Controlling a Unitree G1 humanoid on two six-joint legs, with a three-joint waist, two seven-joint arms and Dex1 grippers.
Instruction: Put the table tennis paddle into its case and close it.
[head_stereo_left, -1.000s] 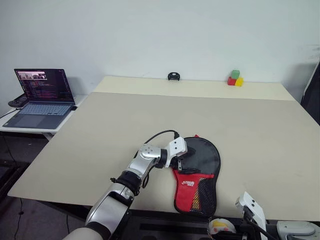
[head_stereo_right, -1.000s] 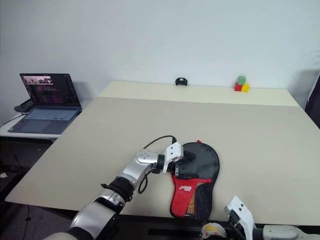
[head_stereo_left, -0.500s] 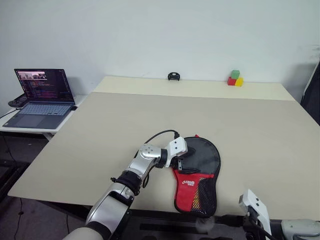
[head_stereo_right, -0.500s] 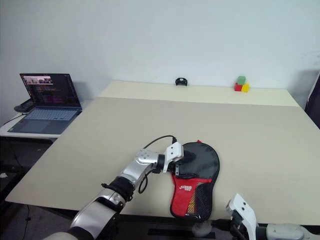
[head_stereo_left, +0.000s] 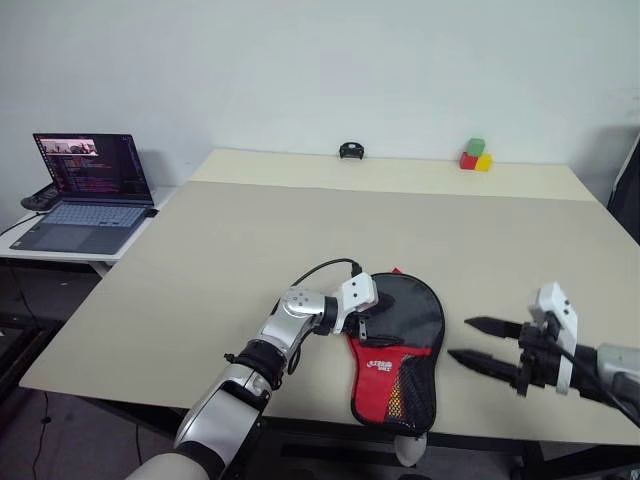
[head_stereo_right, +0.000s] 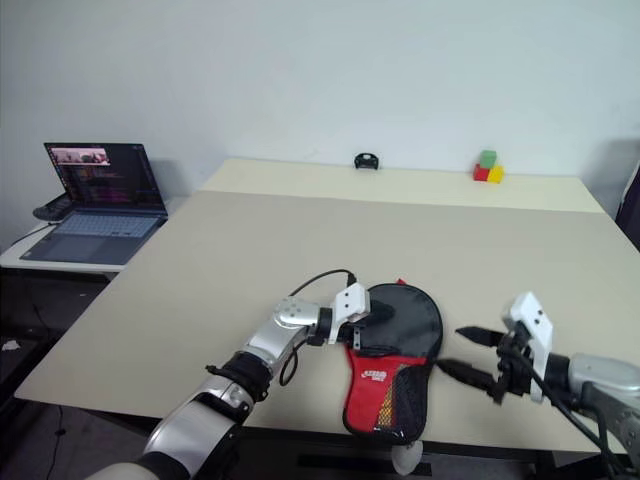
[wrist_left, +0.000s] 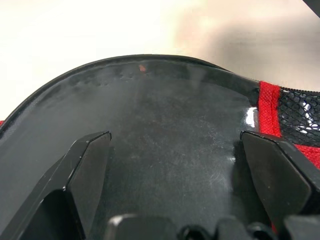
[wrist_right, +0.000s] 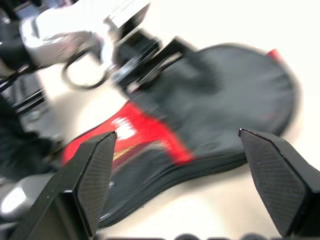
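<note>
The case (head_stereo_left: 398, 340) lay flat near the front edge of the bench (head_stereo_left: 250, 240), its red panel toward the robot. The left tool (head_stereo_left: 364, 318) rested on its black top with fingers spread wide. The right tool (head_stereo_left: 478, 342) hovered beside it, wide and empty.

The round head of the case (head_stereo_left: 398, 340) is partly covered by the left gripper (head_stereo_left: 362, 322), and its narrow end is in full view at the near edge of the table (head_stereo_left: 300, 230). The white lettering on the red panel (head_stereo_left: 378, 368) is too small to be read. In the right wrist view the case and the left gripper are smeared by blur. The laptop (head_stereo_left: 85, 190) screen is too small to be made out, as is the small black object (head_stereo_left: 350, 151) at the far edge.
</note>
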